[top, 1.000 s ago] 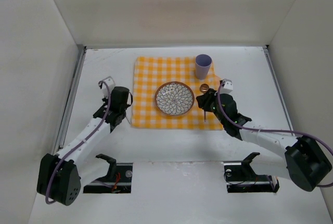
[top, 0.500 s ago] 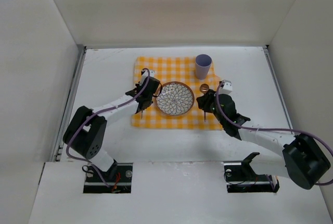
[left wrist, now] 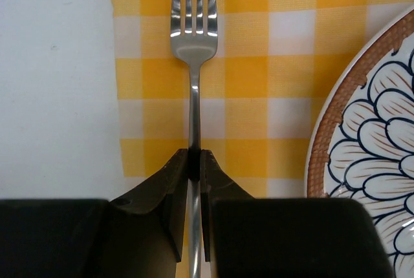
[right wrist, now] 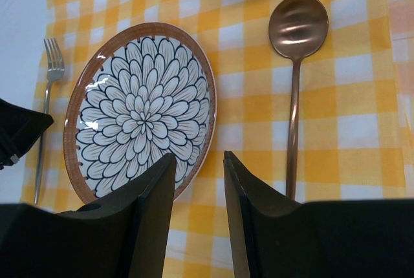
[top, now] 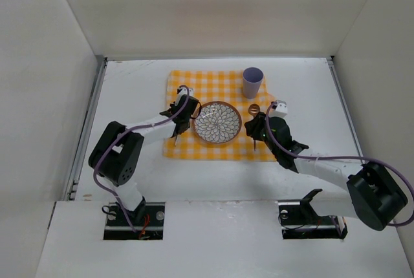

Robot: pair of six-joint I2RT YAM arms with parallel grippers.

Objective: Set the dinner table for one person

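Note:
A yellow-and-white checked cloth [top: 220,97] lies on the white dinner table [top: 304,84]. On it sit a flower-patterned plate [top: 217,122], a lilac cup [top: 252,82] and a copper spoon [right wrist: 296,64] to the right of the plate. My left gripper [left wrist: 195,153] is shut on the handle of a silver fork [left wrist: 193,32], which lies along the cloth's left edge, left of the plate [left wrist: 381,136]. My right gripper [right wrist: 198,156] is open and empty, hovering over the cloth between the plate [right wrist: 139,110] and the spoon. The fork also shows in the right wrist view [right wrist: 47,90].
White walls enclose the table on three sides. A metal rail [top: 87,123] runs along the left edge. The arm bases and mounts [top: 310,216] sit at the near edge.
My left arm swung right from the bare table onto the cloth's left edge beside the plate, carrying the fork. The right arm has barely moved.

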